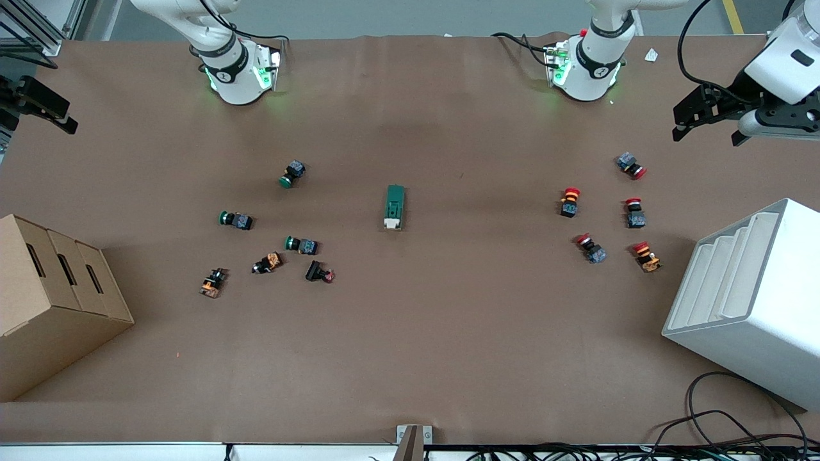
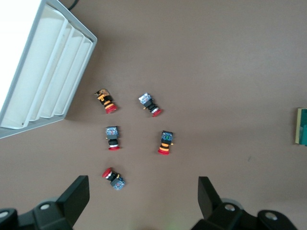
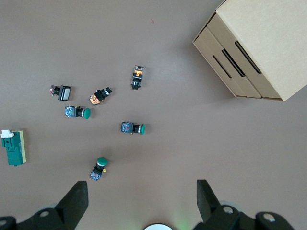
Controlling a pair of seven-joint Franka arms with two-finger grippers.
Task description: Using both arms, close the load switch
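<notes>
The load switch (image 1: 394, 207) lies flat near the middle of the brown surface (image 1: 410, 358), between the two arms' bases, its white lever end pointing toward the front camera; nothing touches it. Toward the right arm's end of the surface lies a loose cluster of green-capped push-buttons (image 1: 294, 173) and a few darker ones, and a cardboard box (image 1: 51, 301) stands at that edge. Toward the left arm's end, five red-capped push-buttons (image 1: 569, 202) are scattered, with a white slotted bin (image 1: 749, 301) nearer the front camera. The left gripper (image 1: 705, 121) hangs high over that end, fingers spread wide and empty. The right gripper (image 3: 141, 201) hangs over its own end, likewise spread and empty.
</notes>
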